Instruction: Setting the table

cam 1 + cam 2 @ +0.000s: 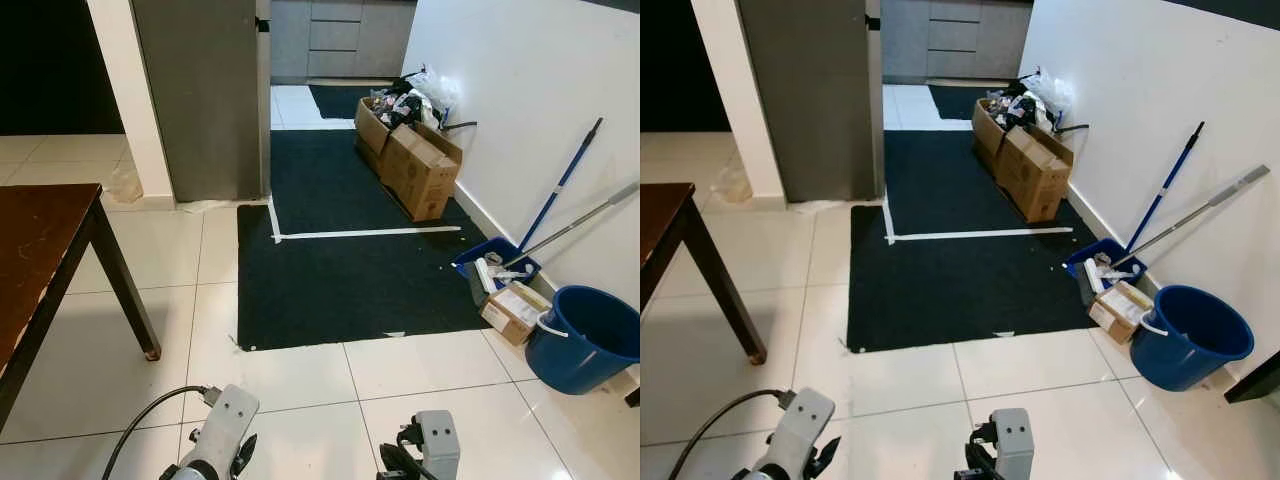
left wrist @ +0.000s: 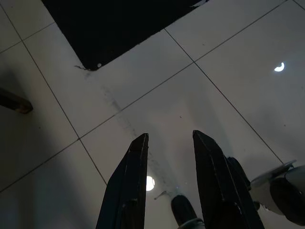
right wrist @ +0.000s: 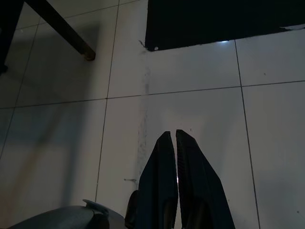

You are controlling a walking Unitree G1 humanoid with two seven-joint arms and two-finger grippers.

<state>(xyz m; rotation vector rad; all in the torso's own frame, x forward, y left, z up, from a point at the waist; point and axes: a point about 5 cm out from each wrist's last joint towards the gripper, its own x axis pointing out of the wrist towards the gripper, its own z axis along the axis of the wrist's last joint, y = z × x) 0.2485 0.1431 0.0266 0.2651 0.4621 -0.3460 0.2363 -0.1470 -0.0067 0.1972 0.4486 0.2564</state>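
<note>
The dark brown wooden table [image 1: 40,235] gets chopped off by the left edge of the frame, only one corner and leg visible. Both silver arms run off the bottom. Can't make out what's heaped in the far cardboard box [image 1: 372,126].

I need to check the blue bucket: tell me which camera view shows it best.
The right eye view: the whole blue bucket sits in frame by the wall. The left eye view cuts it at the picture's edge. The wrist views look at floor tiles.
</note>
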